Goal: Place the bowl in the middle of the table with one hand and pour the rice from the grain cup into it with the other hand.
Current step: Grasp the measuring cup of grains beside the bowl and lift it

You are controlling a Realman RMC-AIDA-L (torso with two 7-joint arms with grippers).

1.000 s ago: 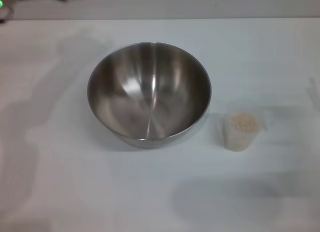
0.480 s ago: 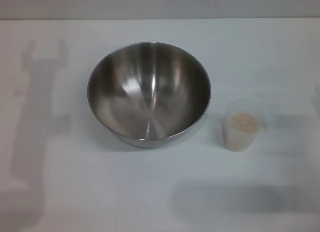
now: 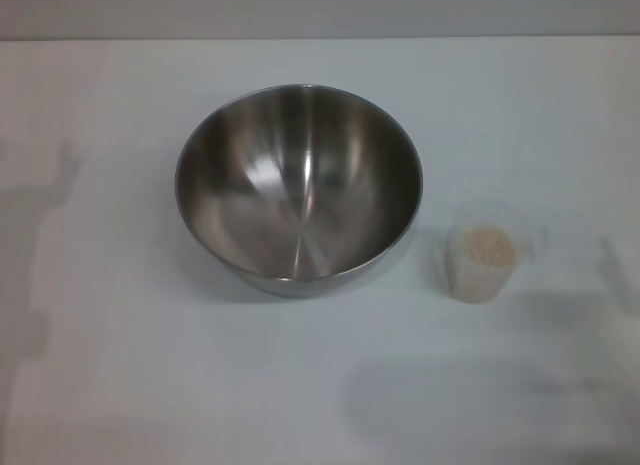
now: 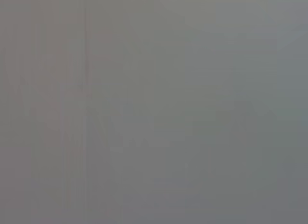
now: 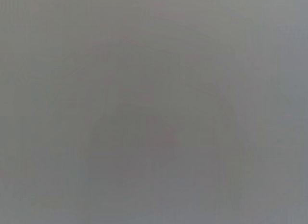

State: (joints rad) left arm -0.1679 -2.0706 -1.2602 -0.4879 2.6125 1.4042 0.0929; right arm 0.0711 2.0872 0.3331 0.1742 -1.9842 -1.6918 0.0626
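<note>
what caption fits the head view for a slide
Empty steel bowl on the white table, with the grain cup of rice upright beside it on the robot's right; no claw in view.

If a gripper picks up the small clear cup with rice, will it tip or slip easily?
The grain cup looks thin, smooth plastic, so it may flex or slip. The rice sits well below its top and could spill if tilted. It seems light, so a push probably slides it.

No part of the robot's body shows in any view: no arm, end effector, cable or marking. Both wrist views are a featureless grey.
</note>
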